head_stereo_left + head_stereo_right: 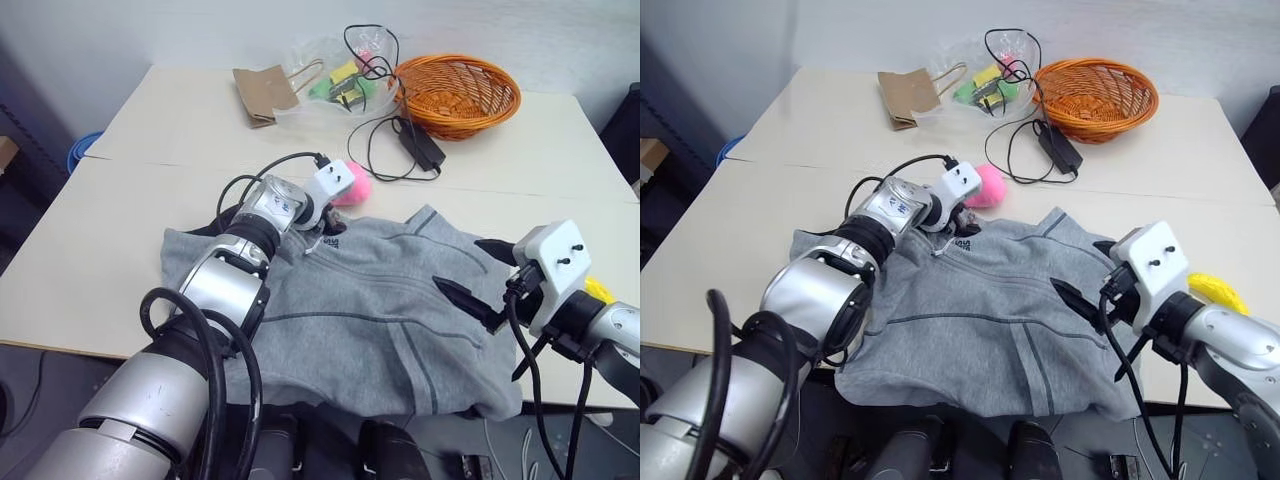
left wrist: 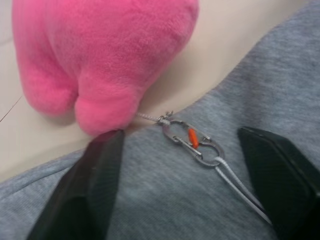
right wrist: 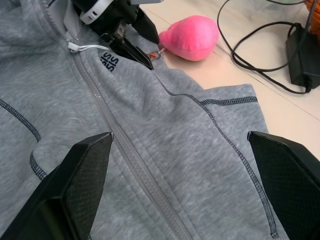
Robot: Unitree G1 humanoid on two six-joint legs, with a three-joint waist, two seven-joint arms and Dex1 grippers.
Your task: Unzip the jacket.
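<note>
The light grey jacket (image 1: 370, 330) lies flat on the table with its zipper (image 3: 130, 155) closed. A white cord (image 3: 82, 47) runs from the zipper's top to a small metal carabiner (image 2: 192, 142) with an orange part, lying at the collar edge. My left gripper (image 2: 180, 135) is open at the collar, one finger on each side of the carabiner and not touching it. My right gripper (image 1: 460, 265) hovers open above the jacket's right side, with nothing between its fingers.
A pink plush toy (image 1: 352, 183) sits just beyond the collar, close to the left fingers. Farther back are an orange wicker basket (image 1: 457, 95), a black adapter with cable (image 1: 420, 143), a brown paper bag (image 1: 263, 95) and a plastic bag (image 1: 335, 75). A yellow object (image 1: 598, 290) lies by the right wrist.
</note>
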